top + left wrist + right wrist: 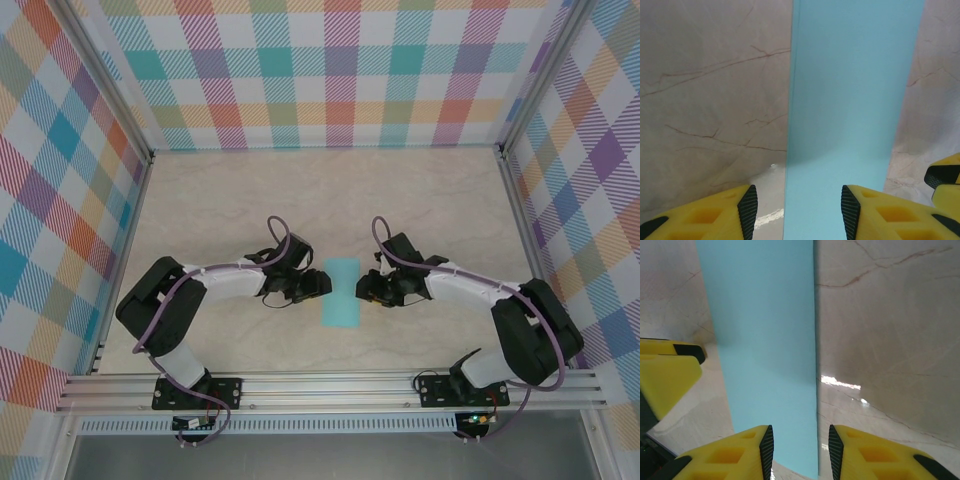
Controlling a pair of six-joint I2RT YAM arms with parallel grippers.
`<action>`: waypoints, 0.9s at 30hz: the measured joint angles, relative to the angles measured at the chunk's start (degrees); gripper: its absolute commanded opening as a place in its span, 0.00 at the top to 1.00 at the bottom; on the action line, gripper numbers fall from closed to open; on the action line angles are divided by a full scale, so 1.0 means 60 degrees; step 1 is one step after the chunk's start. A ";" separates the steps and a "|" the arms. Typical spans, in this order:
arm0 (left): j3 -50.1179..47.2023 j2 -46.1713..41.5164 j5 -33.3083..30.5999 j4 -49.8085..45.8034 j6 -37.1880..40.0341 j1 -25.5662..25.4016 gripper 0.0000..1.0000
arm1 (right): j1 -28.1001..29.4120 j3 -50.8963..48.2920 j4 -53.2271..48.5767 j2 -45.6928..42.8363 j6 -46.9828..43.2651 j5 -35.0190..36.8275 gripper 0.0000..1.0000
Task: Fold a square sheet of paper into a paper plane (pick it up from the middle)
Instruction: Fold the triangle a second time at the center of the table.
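At the left gripper [799,210]: gaped partway, clasped nothing, straddled one long edge of the light cyan folded paper strip [850,100]. At the right gripper [801,450]: likewise parted and empty, astride the opposite long edge. Beyond: lay flat as a plain rectangle on the beige marbled tabletop [420,190], between both arms

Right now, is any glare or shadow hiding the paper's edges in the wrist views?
Right wrist: a bright glare patch sits on the table beside the paper, whose edge reads crisp. Left wrist: a soft shadow darkens the paper's far part, but both edges are clear. Top view: even light, paper sharp.
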 measured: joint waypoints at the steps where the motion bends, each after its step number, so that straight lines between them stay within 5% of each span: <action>1: -0.0018 0.0018 0.0055 0.0025 -0.0044 0.0029 0.50 | -0.0011 0.0055 0.0073 0.0087 0.0004 -0.0084 0.63; 27: -0.0051 0.0240 0.0750 0.0492 -0.0259 0.0244 0.58 | -0.0124 0.0546 0.0776 0.1734 0.0007 -0.0787 0.63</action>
